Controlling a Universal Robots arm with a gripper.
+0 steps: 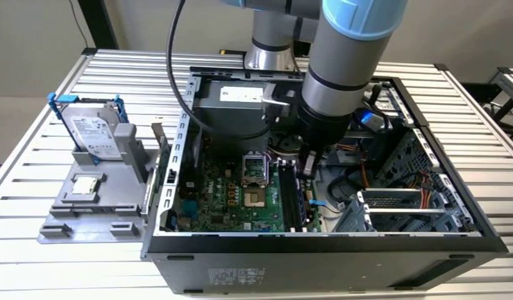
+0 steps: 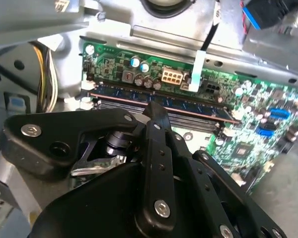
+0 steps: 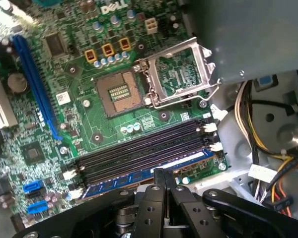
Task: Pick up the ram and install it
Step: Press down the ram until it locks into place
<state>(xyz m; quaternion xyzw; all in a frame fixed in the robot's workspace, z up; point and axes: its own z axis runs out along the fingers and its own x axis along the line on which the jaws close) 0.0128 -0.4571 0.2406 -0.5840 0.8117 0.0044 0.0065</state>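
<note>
Gripper over memory slots, ram seated in the outermost slot.

Ram [image 3: 149,171] lies lengthwise in the slot at the motherboard [image 3: 64,89] edge, inside the open computer case [image 1: 323,240]. Gripper [image 3: 162,173] fingers pressed together, tips directly above or on the ram's top edge; contact unclear. Hard drive [image 1: 94,128] stands on the grey holder [image 1: 94,206] outside the case.

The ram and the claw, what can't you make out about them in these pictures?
- Whether the ram is fully seated: in both wrist views the claw covers its middle, and the slot latches are too small to judge.
- Whether the claw touches the ram: the contact spot is hidden behind its own black body.
</note>
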